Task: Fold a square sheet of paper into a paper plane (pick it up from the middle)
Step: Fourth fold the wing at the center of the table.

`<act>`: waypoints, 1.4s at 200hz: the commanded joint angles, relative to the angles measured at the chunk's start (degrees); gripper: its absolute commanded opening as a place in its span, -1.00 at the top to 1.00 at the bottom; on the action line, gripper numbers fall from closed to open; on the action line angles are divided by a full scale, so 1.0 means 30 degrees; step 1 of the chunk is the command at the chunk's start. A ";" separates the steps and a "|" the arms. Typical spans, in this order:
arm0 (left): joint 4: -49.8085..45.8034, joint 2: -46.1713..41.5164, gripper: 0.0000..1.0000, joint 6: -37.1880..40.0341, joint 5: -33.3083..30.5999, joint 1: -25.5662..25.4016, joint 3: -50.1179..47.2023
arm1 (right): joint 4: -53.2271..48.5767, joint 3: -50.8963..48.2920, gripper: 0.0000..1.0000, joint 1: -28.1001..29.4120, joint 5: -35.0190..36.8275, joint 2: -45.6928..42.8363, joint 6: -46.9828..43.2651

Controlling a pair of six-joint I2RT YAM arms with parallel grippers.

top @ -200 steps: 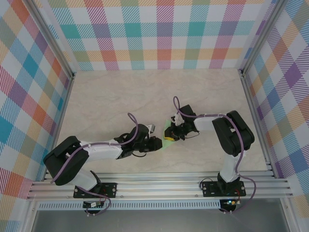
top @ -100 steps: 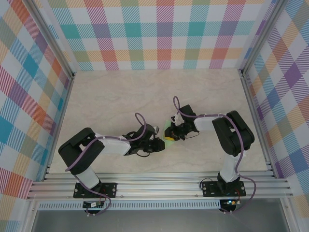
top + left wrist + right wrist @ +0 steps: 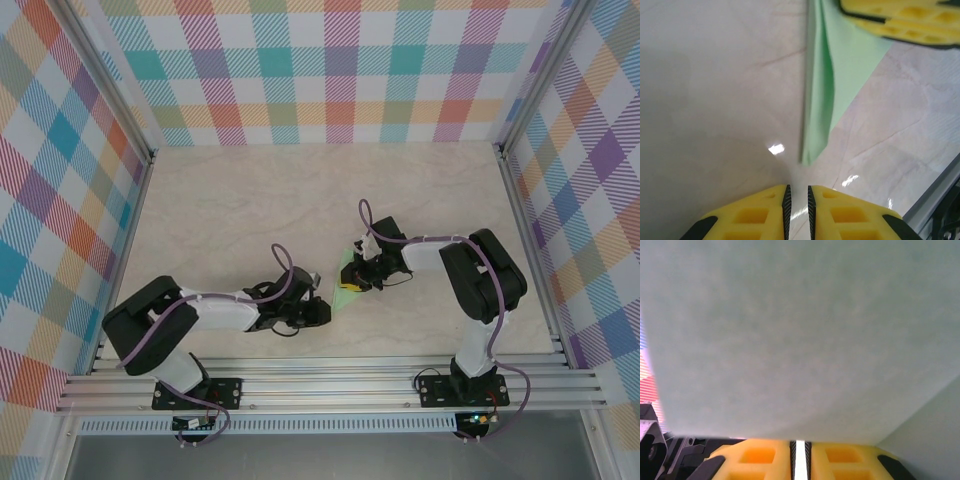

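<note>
Paper against right tool, plaid walls

Pale marbled tabletop between bright plaid walls, evenly lit.

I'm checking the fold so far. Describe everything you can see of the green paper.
The paper is thin, plain, pale mint green, folded into a long narrow wedge with a raised flap along one edge. It lies on the marbled table, its point towards the left claw, which does not touch it. The right claw rests on its wide end; whether it pinches the paper cannot be told.
</note>
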 commanded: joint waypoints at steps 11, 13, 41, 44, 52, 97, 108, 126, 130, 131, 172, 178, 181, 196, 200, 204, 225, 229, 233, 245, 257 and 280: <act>-0.2470 -0.2281 0.58 0.0123 -0.1109 -0.0198 -0.0118 | -0.0601 0.0012 0.69 -0.0138 0.1636 0.0814 -0.0166; -0.2433 -0.2371 0.58 0.0162 -0.1103 -0.0196 -0.0016 | -0.0617 0.0002 0.69 -0.0138 0.1636 0.0831 -0.0166; -0.1358 -0.2149 0.56 0.0657 -0.0716 -0.0209 0.1458 | -0.0537 -0.0001 0.68 -0.0138 0.1636 0.0893 -0.0136; -0.1265 -0.2027 0.56 0.0732 -0.0697 -0.0212 0.1614 | -0.0527 0.0013 0.68 -0.0135 0.1618 0.0895 -0.0114; -0.0949 -0.1574 0.55 0.0938 -0.0609 -0.0211 0.2089 | -0.0516 0.0019 0.68 -0.0138 0.1621 0.0898 -0.0110; -0.0102 0.2242 0.52 0.1842 0.0227 -0.0144 0.4739 | -0.0519 0.0015 0.69 -0.0138 0.1532 0.0904 -0.0143; -0.0338 0.2919 0.55 0.2058 -0.0054 -0.0140 0.5130 | -0.0514 -0.0001 0.68 -0.0136 0.1556 0.0873 -0.0125; -0.0280 0.3738 0.61 0.2079 -0.0140 -0.0109 0.5241 | -0.0525 0.0008 0.68 -0.0137 0.1500 0.0866 -0.0078; -0.0233 0.3852 0.62 0.2097 -0.0127 -0.0108 0.5210 | -0.0508 -0.0001 0.68 -0.0136 0.1505 0.0851 -0.0081; -0.0223 0.3865 0.62 0.2083 -0.0126 -0.0123 0.5187 | -0.0506 -0.0001 0.68 -0.0137 0.1512 0.0843 -0.0079; -0.0061 0.4149 0.69 0.1933 -0.0857 -0.0115 0.4020 | -0.0527 0.0028 0.68 -0.0135 0.1529 0.0807 -0.0078; 0.0058 0.4092 0.69 0.1894 -0.0883 -0.0123 0.3807 | -0.0505 0.0028 0.68 -0.0138 0.1523 0.0807 -0.0085; 0.0077 0.4070 0.69 0.1882 -0.0864 -0.0110 0.3713 | -0.0515 0.0028 0.68 -0.0138 0.1534 0.0825 -0.0093; 0.0404 0.3840 0.69 0.1662 -0.0652 -0.0118 0.3297 | -0.0533 0.0092 0.68 -0.0138 0.1526 0.0893 -0.0077; 0.0636 0.3721 0.68 0.1615 -0.0529 -0.0118 0.3184 | -0.0530 0.0087 0.68 -0.0138 0.1534 0.0895 -0.0085; 0.0828 0.3638 0.67 0.1576 -0.0432 -0.0116 0.3065 | -0.0532 0.0090 0.68 -0.0138 0.1525 0.0920 -0.0085; 0.0857 0.2913 0.64 0.1699 -0.0536 -0.0058 0.3003 | -0.0510 0.0057 0.68 -0.0139 0.1520 0.0924 -0.0085; 0.0675 0.2808 0.64 0.1793 -0.0676 -0.0030 0.3072 | -0.0505 0.0057 0.68 -0.0118 0.1530 0.0924 -0.0078; 0.0530 0.2755 0.63 0.1869 -0.0811 0.0025 0.3128 | -0.0501 0.0057 0.68 -0.0137 0.1519 0.0962 -0.0079; 0.0535 0.2733 0.62 0.2025 -0.0672 0.0238 0.3244 | -0.0497 0.0057 0.68 -0.0138 0.1512 0.0952 -0.0085; 0.0723 0.2992 0.59 0.2138 -0.0324 0.0466 0.3414 | -0.0505 0.0086 0.68 -0.0123 0.1467 0.0951 -0.0077; 0.1039 0.3571 0.54 0.2430 0.0195 0.0589 0.3743 | -0.0534 0.0088 0.68 -0.0138 0.1485 0.0925 -0.0070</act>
